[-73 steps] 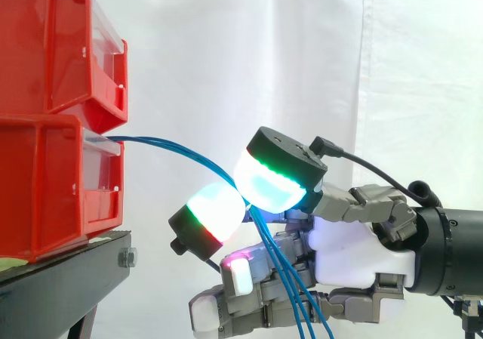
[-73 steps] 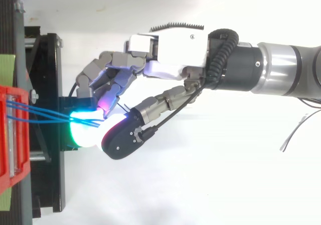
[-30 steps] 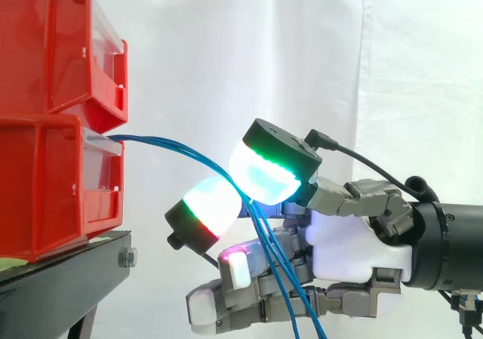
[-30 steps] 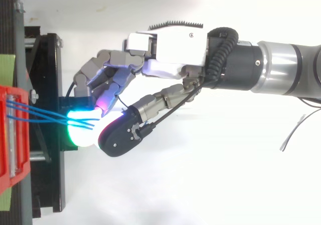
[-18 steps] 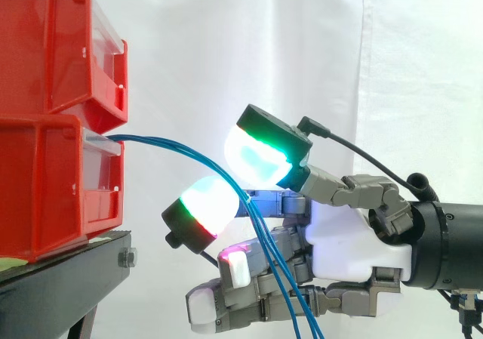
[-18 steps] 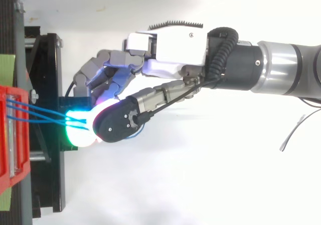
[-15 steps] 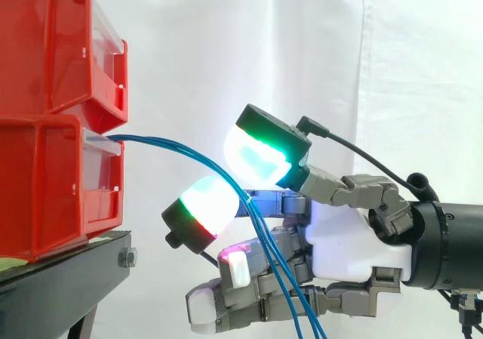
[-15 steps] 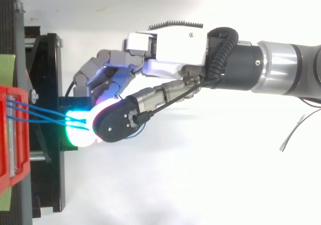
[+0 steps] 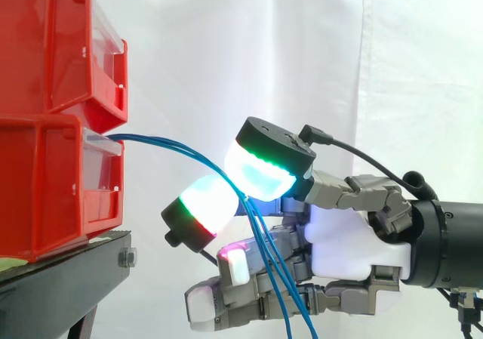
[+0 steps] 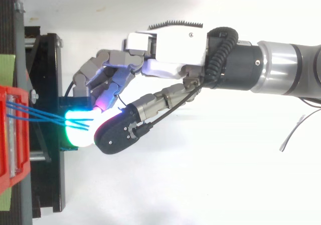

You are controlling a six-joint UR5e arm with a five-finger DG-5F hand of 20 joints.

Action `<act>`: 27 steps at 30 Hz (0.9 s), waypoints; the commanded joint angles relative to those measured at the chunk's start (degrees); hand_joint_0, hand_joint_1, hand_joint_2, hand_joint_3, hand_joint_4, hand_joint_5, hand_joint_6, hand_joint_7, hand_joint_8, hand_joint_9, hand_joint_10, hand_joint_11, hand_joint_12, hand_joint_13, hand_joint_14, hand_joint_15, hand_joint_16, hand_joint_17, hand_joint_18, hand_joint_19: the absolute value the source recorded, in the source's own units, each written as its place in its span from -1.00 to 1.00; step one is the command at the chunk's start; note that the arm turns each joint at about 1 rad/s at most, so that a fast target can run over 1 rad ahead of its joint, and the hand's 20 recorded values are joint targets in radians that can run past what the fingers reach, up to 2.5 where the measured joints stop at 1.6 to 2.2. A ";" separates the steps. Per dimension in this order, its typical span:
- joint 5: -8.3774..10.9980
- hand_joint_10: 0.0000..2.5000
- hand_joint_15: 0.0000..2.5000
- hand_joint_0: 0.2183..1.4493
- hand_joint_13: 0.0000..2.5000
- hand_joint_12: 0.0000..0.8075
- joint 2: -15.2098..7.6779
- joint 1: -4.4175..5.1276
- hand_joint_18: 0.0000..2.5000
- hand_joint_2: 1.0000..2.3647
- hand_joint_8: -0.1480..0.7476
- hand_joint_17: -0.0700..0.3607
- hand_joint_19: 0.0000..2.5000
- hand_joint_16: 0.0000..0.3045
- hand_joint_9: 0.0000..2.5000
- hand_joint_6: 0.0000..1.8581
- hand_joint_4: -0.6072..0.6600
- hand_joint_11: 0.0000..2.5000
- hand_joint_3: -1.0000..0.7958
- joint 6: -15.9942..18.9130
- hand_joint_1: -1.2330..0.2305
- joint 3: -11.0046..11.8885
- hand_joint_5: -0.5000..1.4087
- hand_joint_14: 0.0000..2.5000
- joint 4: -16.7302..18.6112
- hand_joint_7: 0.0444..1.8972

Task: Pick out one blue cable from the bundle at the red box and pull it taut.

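At the left edge of the side view two red bins are stacked on a black stand, and the blue cables are seen leaving the front lip of the lower red bin, just below the upper red bin. From there the cables are carried in a downward bow toward the centre of the frame, not drawn straight. The hand is entered from the right edge on the arm. Two of its fingertips, glowing cyan-white with green and red rims, are pressed together on the cables at mid-frame, so that the bundle is pinched between them; how many strands are caught cannot be told. Below the pinch the cables are let fall across the remaining curled fingers to the lower edge of the frame. In the top view the strands are seen fanned from the bin at the left edge into the glowing pads. A white curtain is hung behind.
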 commanded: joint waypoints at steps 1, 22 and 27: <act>-0.02 -0.98 -0.57 -0.35 -0.41 -0.63 0.00 0.00 -0.83 -0.97 -0.19 -0.62 -0.64 -0.97 -0.19 0.01 -0.22 -0.45 -0.17 0.00 -0.35 0.13 -0.62 -0.98 -0.24 -0.11; -0.19 -0.98 -0.55 -0.26 -0.39 -0.66 0.00 -0.53 -0.81 -1.00 -0.21 -0.62 -0.64 -0.97 -0.14 0.03 -0.28 -0.39 -0.42 0.00 -0.42 0.84 -0.62 -0.98 -1.04 -0.09; -0.28 -0.98 -0.55 -0.30 -0.39 -0.66 0.00 -0.62 -0.81 -1.00 -0.22 -0.62 -0.64 -0.96 -0.14 0.02 -0.23 -0.38 -0.44 0.00 -0.45 0.75 -0.62 -0.98 -1.30 -0.11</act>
